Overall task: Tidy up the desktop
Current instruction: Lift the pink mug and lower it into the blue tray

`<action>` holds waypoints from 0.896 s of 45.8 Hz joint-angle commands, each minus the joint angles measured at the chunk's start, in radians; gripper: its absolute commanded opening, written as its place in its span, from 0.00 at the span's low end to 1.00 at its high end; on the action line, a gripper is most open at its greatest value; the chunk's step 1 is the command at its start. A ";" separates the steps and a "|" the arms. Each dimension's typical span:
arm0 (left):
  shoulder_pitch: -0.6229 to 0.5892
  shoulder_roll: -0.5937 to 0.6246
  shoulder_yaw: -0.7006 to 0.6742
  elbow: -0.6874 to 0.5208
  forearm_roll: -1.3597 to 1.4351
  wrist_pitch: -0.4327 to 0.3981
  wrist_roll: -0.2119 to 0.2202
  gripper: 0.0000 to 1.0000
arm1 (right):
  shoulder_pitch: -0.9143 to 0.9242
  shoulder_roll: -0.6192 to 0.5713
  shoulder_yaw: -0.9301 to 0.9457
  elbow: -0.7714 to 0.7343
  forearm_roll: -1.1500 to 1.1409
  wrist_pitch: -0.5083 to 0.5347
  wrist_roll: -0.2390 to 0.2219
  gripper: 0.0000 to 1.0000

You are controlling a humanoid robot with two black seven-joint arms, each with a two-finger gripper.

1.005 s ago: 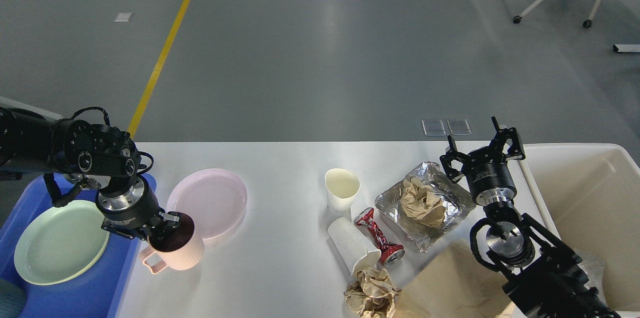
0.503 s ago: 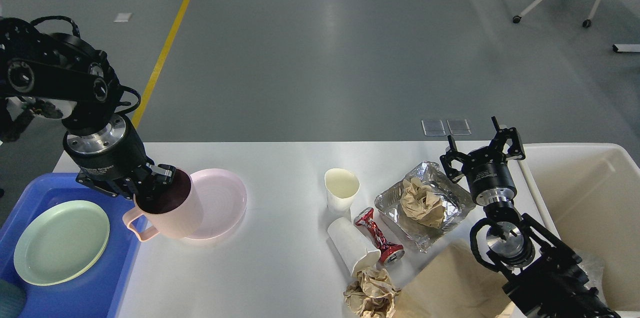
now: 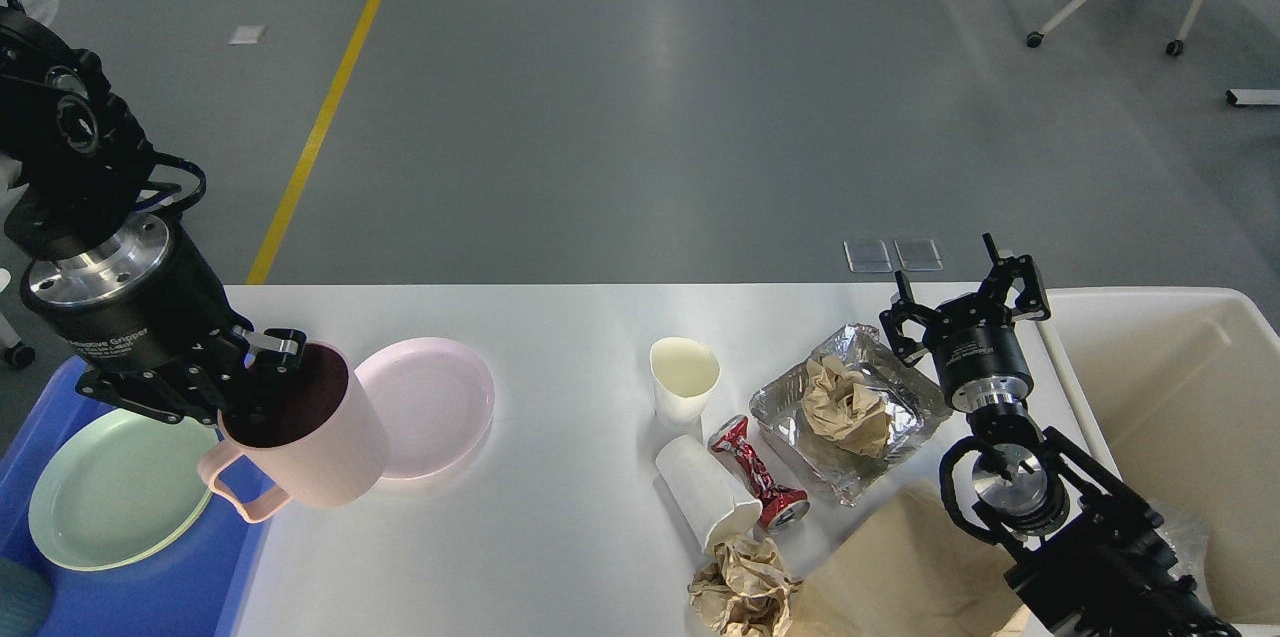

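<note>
The desktop (image 3: 580, 537) is spreading across the lower half of the view, under both grippers. The left gripper (image 3: 262, 379) is hanging over its left edge, fingers pinching the rim of a pink mug (image 3: 305, 442) lifted clear of the surface, handle pointing down-left. Just right of the mug a pink plate (image 3: 430, 405) is lying flat. A blue tray (image 3: 150, 577) with a green plate (image 3: 115, 492) is sitting at the left edge. Mid-table, a cup (image 3: 683, 379) is standing, with a tipped cup (image 3: 708, 505), crushed can (image 3: 757, 472), foil tray (image 3: 850, 412) and crumpled paper (image 3: 742, 585) nearby. The right gripper (image 3: 968, 299) is hovering over the right end, jaws spread, holding nothing, beside a cream bin (image 3: 1185, 417).
</note>
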 commanded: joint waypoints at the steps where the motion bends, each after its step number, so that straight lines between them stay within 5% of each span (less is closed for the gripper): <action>1: 0.032 0.052 0.011 0.031 0.021 -0.002 0.010 0.00 | 0.000 0.000 0.000 0.002 -0.001 0.000 0.000 1.00; 19: 0.316 0.371 0.031 0.275 0.250 0.011 0.000 0.00 | 0.000 0.000 0.000 0.002 -0.001 0.000 0.000 1.00; 29: 0.627 0.531 -0.180 0.403 0.442 0.060 -0.005 0.00 | 0.000 0.000 0.000 0.002 -0.001 0.000 0.000 1.00; 41: 1.004 0.545 -0.426 0.485 0.561 0.244 -0.010 0.00 | 0.000 0.000 0.000 0.002 0.001 0.000 0.000 1.00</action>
